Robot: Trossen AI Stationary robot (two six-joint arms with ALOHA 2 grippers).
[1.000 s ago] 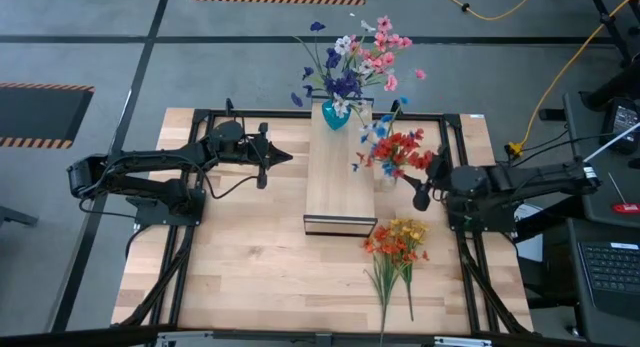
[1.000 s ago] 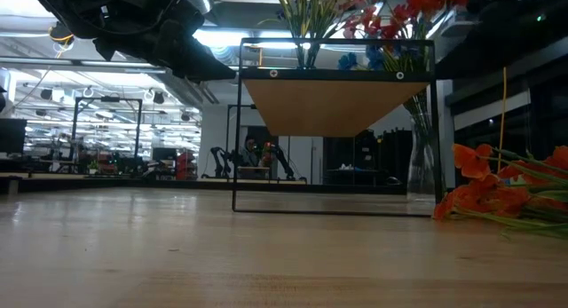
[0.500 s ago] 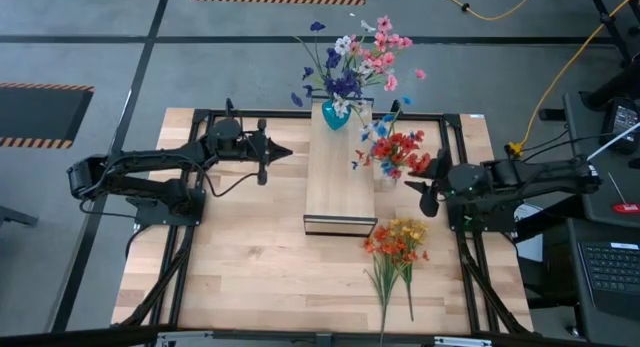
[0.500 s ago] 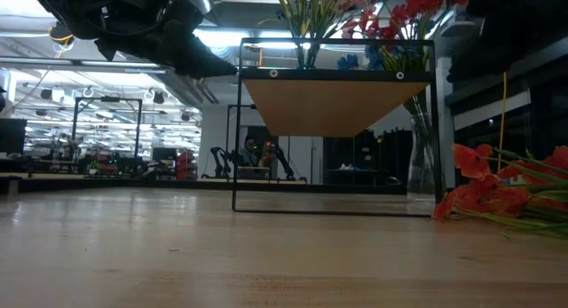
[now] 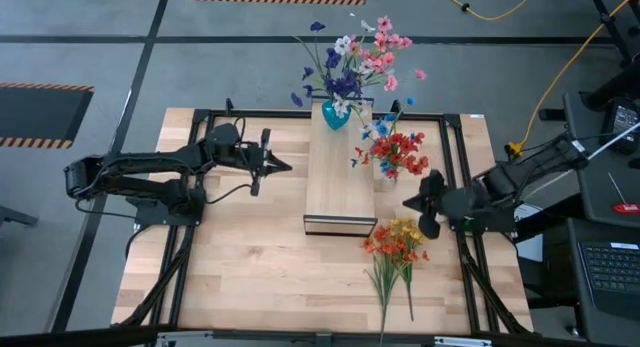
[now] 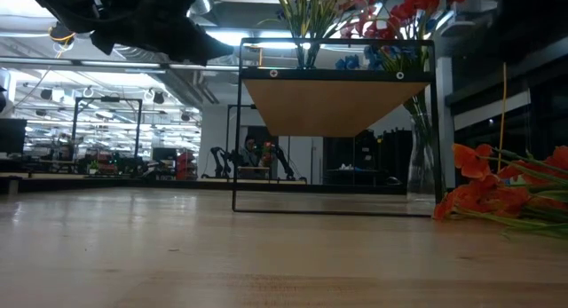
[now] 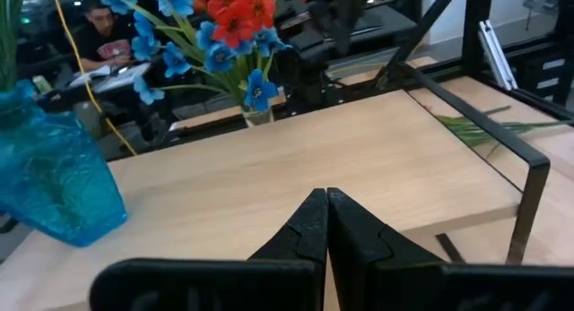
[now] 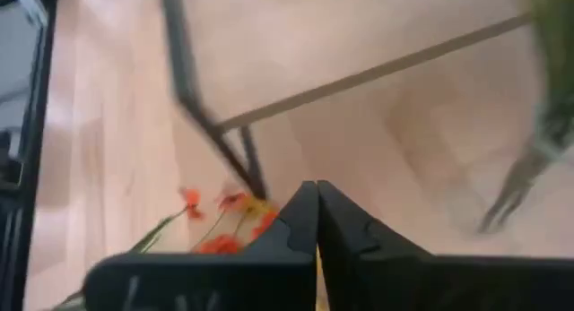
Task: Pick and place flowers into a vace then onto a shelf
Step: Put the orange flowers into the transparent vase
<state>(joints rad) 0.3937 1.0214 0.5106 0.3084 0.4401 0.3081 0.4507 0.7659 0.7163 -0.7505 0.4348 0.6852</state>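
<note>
The light-wood shelf (image 5: 338, 182) stands mid-table on its black frame. On its far end sits a blue vase (image 5: 335, 115) holding pink, blue and white flowers (image 5: 355, 57). A clear glass vase (image 6: 422, 157) with red and blue flowers (image 5: 395, 152) stands on the table just right of the shelf. An orange and yellow bunch (image 5: 397, 242) lies flat near the front. My left gripper (image 5: 288, 167) hovers shut, left of the shelf. My right gripper (image 5: 407, 202) is shut and tipped down, above the table between the glass vase and the lying bunch.
Black frame rails (image 5: 455, 177) run along the table's left, right and far sides. The shelf's thin black legs (image 8: 206, 105) stand close to my right gripper. Bare wooden tabletop (image 5: 260, 257) lies at the front left. A person sits at a desk (image 7: 103, 42) beyond the table.
My right gripper has shut on nothing. It has swung from beside the glass vase toward the table's near edge, rolling and tipping downward. The flowers and vases have stayed put.
</note>
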